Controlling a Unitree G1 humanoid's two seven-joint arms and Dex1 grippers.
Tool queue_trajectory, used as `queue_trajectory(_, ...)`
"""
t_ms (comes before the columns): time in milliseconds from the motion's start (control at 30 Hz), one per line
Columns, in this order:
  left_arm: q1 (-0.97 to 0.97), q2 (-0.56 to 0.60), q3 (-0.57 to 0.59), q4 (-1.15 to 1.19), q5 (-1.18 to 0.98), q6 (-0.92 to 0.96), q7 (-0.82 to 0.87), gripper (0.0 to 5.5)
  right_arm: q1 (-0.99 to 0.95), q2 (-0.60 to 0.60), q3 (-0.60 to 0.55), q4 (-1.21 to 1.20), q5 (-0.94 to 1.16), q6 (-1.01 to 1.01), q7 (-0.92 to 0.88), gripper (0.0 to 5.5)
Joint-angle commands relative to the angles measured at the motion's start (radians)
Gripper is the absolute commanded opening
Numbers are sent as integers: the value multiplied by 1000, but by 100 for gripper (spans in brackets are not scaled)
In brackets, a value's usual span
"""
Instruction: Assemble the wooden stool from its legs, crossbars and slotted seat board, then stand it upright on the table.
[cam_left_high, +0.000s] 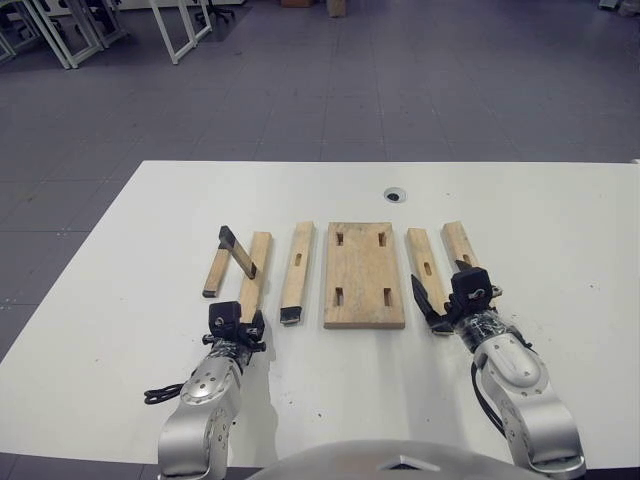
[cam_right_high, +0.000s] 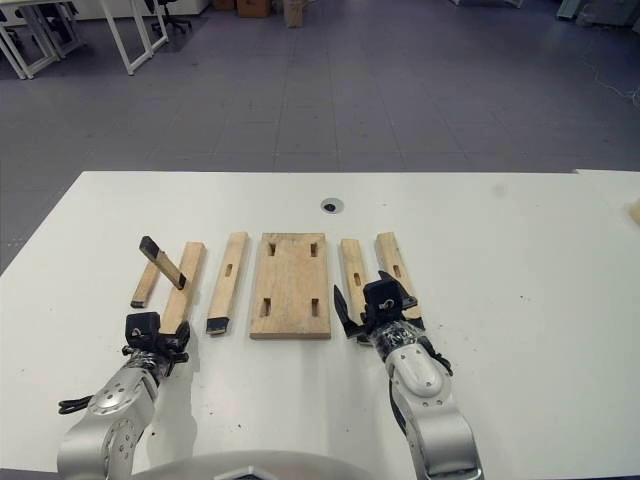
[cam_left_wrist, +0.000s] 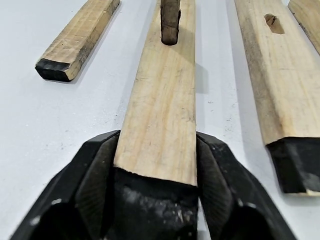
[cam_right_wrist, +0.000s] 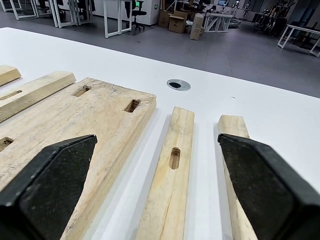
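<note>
Stool seat board (cam_left_high: 364, 274) lies mid-frame on the worktop (cam_left_high: 560, 230). Lower left, our left gripper (cam_left_high: 240, 320) clamps one leg (cam_left_high: 256, 270) by its end; lower right, our right gripper (cam_left_high: 445, 295) stands open over a second leg (cam_left_high: 424, 262). Assembly looks barely begun; next, we raise the clamped leg toward a slot.

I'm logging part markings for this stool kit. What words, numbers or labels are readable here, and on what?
None readable.
The seat board, the leg between the left gripper fingers, the other wooden pieces and the table bear no print.
A green sign in the room behind: too small to read.
</note>
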Motion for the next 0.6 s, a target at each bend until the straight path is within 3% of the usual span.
queue_trajectory(33,23,9,-3,57,2,24,-18,205,-34,2,-38,-10,23,40,4,448)
queue_trajectory(300,-431,103,95,-90,-70,-9,-69,205,-331,-16,-271,111,181,193,45,448)
queue_trajectory(467,-638,66,204,51,-535,166,-318,205,-615,66,-491,257,794,537,227,542)
queue_trajectory(600,-755,125,269,183,-935,337,-524,205,-785,65,-613,450,1229,725,208,545)
